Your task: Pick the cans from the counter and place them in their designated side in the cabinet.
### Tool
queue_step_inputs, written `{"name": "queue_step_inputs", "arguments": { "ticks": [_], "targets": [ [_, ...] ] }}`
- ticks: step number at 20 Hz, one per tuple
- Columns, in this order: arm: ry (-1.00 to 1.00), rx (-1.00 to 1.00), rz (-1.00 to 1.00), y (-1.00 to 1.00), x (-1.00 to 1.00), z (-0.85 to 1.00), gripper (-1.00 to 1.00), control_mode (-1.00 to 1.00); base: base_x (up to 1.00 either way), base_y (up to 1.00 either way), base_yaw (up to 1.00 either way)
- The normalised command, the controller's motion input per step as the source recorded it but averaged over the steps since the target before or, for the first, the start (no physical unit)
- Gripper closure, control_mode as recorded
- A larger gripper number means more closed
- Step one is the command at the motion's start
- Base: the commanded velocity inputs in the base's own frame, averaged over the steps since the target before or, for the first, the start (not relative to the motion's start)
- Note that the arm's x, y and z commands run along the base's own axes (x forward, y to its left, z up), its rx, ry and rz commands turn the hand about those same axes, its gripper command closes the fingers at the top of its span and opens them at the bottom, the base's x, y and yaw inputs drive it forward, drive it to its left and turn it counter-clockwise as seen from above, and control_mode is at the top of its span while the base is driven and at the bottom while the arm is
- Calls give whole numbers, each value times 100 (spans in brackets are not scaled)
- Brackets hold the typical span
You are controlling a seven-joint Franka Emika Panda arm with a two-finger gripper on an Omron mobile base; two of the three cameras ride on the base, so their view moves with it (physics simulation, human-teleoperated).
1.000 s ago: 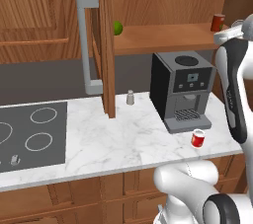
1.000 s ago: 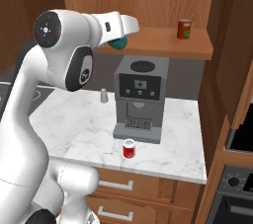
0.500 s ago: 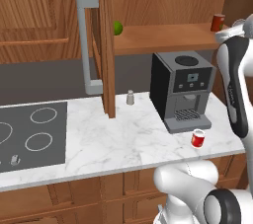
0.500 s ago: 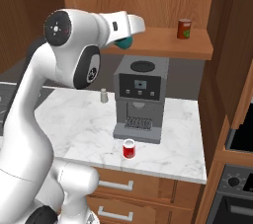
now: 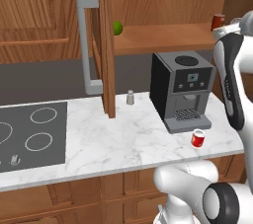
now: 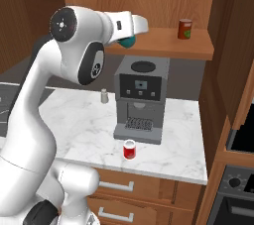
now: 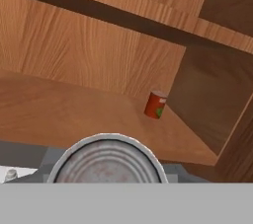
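My gripper (image 6: 130, 36) is shut on the teal can (image 6: 129, 42), held up in front of the cabinet shelf (image 6: 166, 45), near its left part. The can's silvery top (image 7: 108, 163) sits low in the hand view and hides my fingertips, with the cabinet's plank shelf (image 7: 59, 114) beyond it. The bright red can (image 5: 198, 139) (image 6: 130, 149) stands on the marble counter (image 5: 128, 144) (image 6: 84, 125), just in front of the coffee machine. The cabinet's tall door (image 5: 105, 45) stands open, its grey bar handle (image 5: 86, 45) facing left.
A darker brownish-red can (image 6: 185, 28) (image 7: 156, 104) (image 5: 218, 21) stands at the shelf's right end and a green ball (image 5: 117, 27) at its left. The black coffee machine (image 5: 183, 87) (image 6: 141, 97) rises under the shelf. A grey shaker (image 5: 130, 97) (image 6: 104, 95) stands beside it. The dark hob (image 5: 29, 134) lies left.
My hand has carried the teal can a little to the right, closer to the shelf. The red can and everything else on the counter stay put.
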Motion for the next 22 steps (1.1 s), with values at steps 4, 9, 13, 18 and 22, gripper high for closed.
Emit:
{"name": "queue_step_inputs", "arguments": {
  "ticks": [4, 9, 13, 18, 22],
  "targets": [
    [0, 7, -2, 0, 15, 0, 100, -100, 0, 0, 0],
    [0, 6, -3, -2, 14, 0, 100, -100, 0, 0, 0],
    [0, 6, -3, -1, 13, 0, 100, -100, 0, 0, 0],
    [0, 7, -3, -3, 13, 0, 100, -100, 0, 0, 0],
    [0, 7, -3, -4, 12, 0, 100, -100, 0, 0, 0]
  ]
}}
